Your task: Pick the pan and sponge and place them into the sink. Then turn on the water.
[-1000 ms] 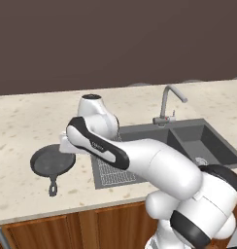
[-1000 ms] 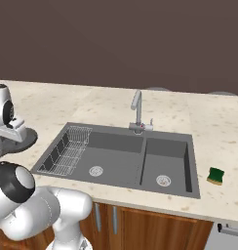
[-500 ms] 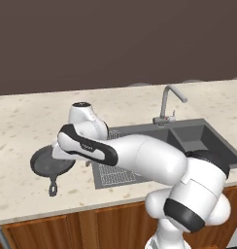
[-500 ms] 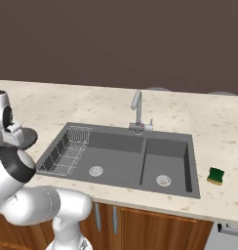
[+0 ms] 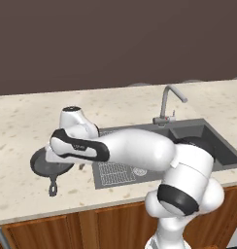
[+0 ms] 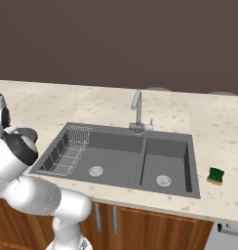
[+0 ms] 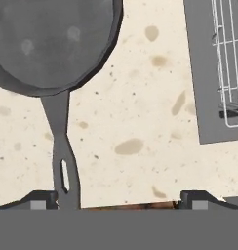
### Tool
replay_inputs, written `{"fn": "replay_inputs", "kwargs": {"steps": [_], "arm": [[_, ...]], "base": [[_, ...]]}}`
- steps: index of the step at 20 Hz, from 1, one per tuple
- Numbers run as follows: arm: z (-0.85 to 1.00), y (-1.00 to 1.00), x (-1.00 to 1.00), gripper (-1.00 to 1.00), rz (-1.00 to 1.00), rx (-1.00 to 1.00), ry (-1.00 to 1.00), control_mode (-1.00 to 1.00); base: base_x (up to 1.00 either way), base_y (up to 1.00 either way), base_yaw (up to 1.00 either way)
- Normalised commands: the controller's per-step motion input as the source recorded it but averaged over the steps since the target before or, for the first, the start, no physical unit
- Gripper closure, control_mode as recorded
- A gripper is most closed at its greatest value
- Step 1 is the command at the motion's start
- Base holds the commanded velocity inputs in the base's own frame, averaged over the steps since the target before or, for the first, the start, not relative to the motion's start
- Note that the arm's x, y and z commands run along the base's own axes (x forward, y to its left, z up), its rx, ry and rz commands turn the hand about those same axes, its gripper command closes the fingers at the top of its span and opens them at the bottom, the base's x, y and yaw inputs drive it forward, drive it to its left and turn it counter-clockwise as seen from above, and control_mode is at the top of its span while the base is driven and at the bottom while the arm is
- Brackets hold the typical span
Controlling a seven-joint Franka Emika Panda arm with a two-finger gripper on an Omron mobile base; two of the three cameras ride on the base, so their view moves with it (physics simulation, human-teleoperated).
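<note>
Moved: arm has swung further left over the last second, and its hand now hangs low over the counter just right of the pan's handle; pan, sponge and sink lie as they did.
Gripper (image 7: pixel 116 199): fingers spread wide apart with nothing between them; in the hand view the two dark tips rise at the bottom, one close beside the end of the pan's handle, the other over bare counter.
Pan: flat on the counter (image 5: pixel 18 131), to the left of the sink (image 6: pixel 189 161), with its short handle pointing toward the front edge; the slot at the handle's end shows in the hand view.
Sponge (image 6: pixel 216 175): on the counter just right of the sink's right basin, well apart from the pan.
Sink: two dark basins, each with a round drain.
Rack (image 6: pixel 67 149): wire, at the left end of the left basin.
Faucet (image 6: pixel 137 111): curved, behind the divider.
</note>
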Motion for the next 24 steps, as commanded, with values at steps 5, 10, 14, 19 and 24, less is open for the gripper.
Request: {"fn": "replay_inputs", "kwargs": {"steps": [5, 10, 14, 19, 24], "arm": [[-0.29, 0.19, 0.13, -1.00, -0.02, 0.00, 0.01, -1.00], [-0.23, 0.24, 0.10, -1.00, -0.02, -0.01, 0.01, -1.00], [-0.15, 0.30, 0.09, -1.00, -0.03, -0.03, 0.00, -1.00], [-0.17, 0.26, 0.10, -1.00, -0.04, -0.02, 0.00, -1.00], [-0.23, 0.20, 0.14, -1.00, -0.04, -0.01, 0.02, -1.00]], "base": [[0.00, 0.00, 0.00], [0.00, 0.00, 0.00], [0.00, 0.00, 0.00], [0.00, 0.00, 0.00], [0.00, 0.00, 0.00]]}}
